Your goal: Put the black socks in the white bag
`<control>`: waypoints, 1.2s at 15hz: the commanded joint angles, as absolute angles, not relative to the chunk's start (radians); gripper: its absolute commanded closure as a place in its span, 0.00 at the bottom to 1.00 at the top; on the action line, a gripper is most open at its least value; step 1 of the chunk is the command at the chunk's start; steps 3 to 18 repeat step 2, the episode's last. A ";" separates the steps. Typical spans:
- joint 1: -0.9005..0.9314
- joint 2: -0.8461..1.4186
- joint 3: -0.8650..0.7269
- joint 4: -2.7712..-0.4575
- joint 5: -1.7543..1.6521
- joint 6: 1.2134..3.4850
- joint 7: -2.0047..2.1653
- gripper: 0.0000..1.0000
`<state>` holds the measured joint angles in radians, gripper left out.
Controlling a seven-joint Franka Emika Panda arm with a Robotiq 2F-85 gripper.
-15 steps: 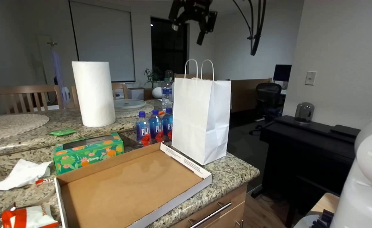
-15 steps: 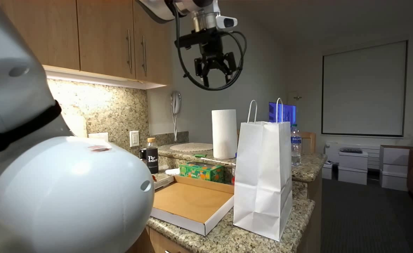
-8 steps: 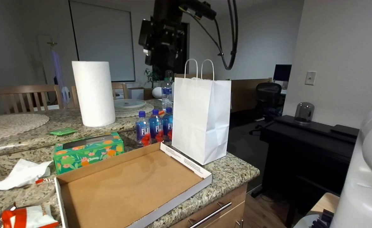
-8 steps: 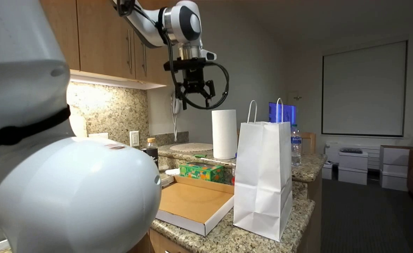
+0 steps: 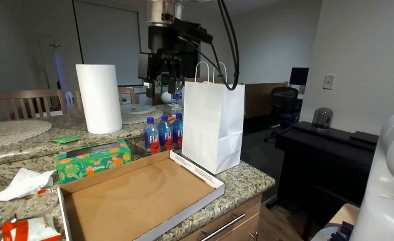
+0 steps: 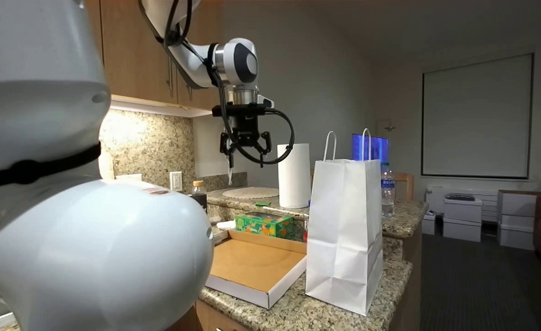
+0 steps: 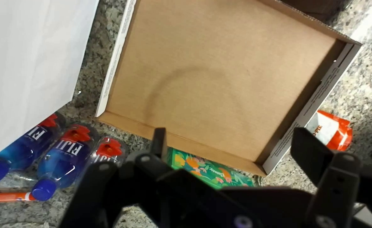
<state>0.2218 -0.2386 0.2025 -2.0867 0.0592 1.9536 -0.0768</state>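
A dark thing, likely the black socks, shows in part at the top right of the wrist view, just outside the tray. The white bag [image 5: 203, 127] stands upright on the counter with two handles up, also in an exterior view [image 6: 342, 230]. Its inside is hidden. In the wrist view its side [image 7: 31, 63] fills the upper left. My gripper [image 5: 161, 89] points down in the air beside the bag's top, also in an exterior view [image 6: 246, 164]. In the wrist view the gripper [image 7: 230, 136] has its fingers wide apart with nothing between them, above the cardboard tray [image 7: 115, 60].
The shallow tray [image 5: 197, 171] lies beside the bag. A green tissue box [image 5: 94, 162], several bottles [image 5: 165, 134] and a tall paper roll [image 5: 100, 100] stand behind it. A red-white packet [image 5: 33, 229] and a crumpled tissue [image 5: 21, 184] lie left of the tray.
My gripper has moved down and to the left in both exterior views, from high above to beside the bag's top. It stays open. The bag and tray have not moved.
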 commanded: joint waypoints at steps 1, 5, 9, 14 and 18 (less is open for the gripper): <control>0.220 -0.239 0.203 -2.082 0.059 1.951 -0.076 0.00; 0.220 -0.239 0.203 -2.080 0.059 1.951 -0.076 0.00; 0.220 -0.239 0.203 -2.080 0.059 1.951 -0.076 0.00; 0.220 -0.239 0.203 -2.080 0.059 1.951 -0.076 0.00; 0.220 -0.239 0.203 -2.080 0.059 1.951 -0.076 0.00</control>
